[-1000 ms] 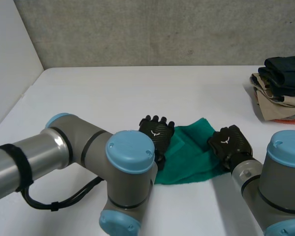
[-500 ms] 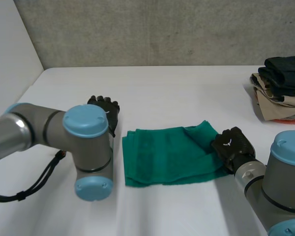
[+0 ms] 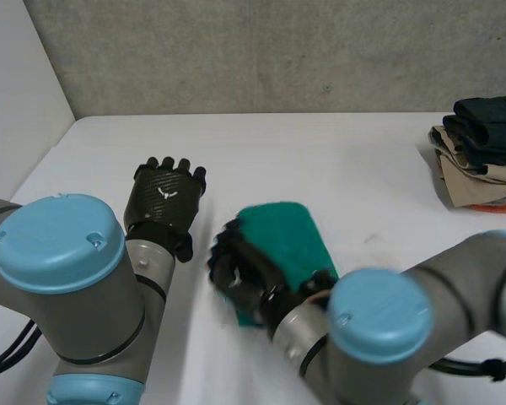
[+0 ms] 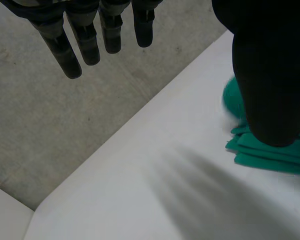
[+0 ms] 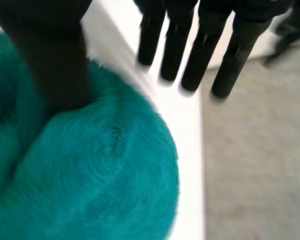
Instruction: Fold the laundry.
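Observation:
A green cloth (image 3: 280, 237) lies folded over on itself near the middle of the white table (image 3: 337, 164). My right hand (image 3: 240, 275) has crossed to the cloth's left end and sits on it. In the right wrist view its fingers (image 5: 205, 47) are straight and spread above the table, off the cloth, while the thumb rests against the bunched green cloth (image 5: 90, 190). My left hand (image 3: 165, 199) hovers left of the cloth with straight fingers (image 4: 85, 37) and holds nothing. Beside its thumb I see the stacked edges of the cloth (image 4: 270, 156).
A pile of folded clothes (image 3: 485, 152), dark on top and tan below, stands at the table's far right edge. A grey wall runs behind the table. Both arms fill the near side.
My right hand swept left across the table, carrying the cloth's right end over onto its left part, and its fingers straightened. My left arm swung nearer, its hand still left of the cloth.

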{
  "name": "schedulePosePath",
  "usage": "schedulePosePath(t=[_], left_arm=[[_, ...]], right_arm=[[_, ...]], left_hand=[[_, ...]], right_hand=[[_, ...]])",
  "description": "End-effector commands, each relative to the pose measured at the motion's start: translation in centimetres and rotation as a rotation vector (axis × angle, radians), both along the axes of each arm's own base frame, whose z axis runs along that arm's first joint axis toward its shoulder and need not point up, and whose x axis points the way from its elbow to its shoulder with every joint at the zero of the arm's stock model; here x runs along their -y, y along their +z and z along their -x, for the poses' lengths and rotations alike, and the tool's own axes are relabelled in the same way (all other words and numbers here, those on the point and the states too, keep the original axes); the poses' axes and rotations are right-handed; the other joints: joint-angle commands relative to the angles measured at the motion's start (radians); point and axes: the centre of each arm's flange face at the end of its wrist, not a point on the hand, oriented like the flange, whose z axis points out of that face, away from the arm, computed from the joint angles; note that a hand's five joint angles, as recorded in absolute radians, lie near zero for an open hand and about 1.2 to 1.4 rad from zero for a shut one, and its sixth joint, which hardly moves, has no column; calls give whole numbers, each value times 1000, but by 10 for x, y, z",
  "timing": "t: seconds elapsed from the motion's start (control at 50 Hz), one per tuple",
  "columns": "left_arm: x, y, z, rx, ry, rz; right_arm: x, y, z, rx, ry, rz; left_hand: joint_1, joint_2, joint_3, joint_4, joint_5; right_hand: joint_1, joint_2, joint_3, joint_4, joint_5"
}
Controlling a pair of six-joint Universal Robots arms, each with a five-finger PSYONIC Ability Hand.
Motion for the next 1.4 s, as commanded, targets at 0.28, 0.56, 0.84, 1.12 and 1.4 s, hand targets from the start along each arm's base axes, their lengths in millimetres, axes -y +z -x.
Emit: schedulePosePath(t=[0.28, 0.56, 0.84, 1.12, 1.4], left_arm=[[-11, 35, 44, -299, -198, 8], [-3, -32, 91, -159, -268, -226], [-6, -74, 53, 143, -55, -314], [-6, 10, 55, -33, -157, -162], [-9, 84, 51, -212, -637, -112]], right_arm=[[74, 96, 82, 608, -431, -451], [139, 53, 88, 552, -639, -810], [146, -11, 70, 359, -618, -1024], [135, 53, 84, 344, -612, -599], [27, 8, 67, 295, -394, -554]], left_hand=[[-10, -29, -36, -26, -45], [34, 15, 8, 18, -1], [43, 23, 17, 27, 8], [5, -15, -21, -11, -30], [11, -9, -15, -6, -24]], right_hand=[[-227, -276, -326, -333, -301], [-227, -276, -326, -333, -301], [-227, -276, -326, -333, -301], [-227, -276, -326, -333, -301], [-227, -276, -326, -333, -301]])
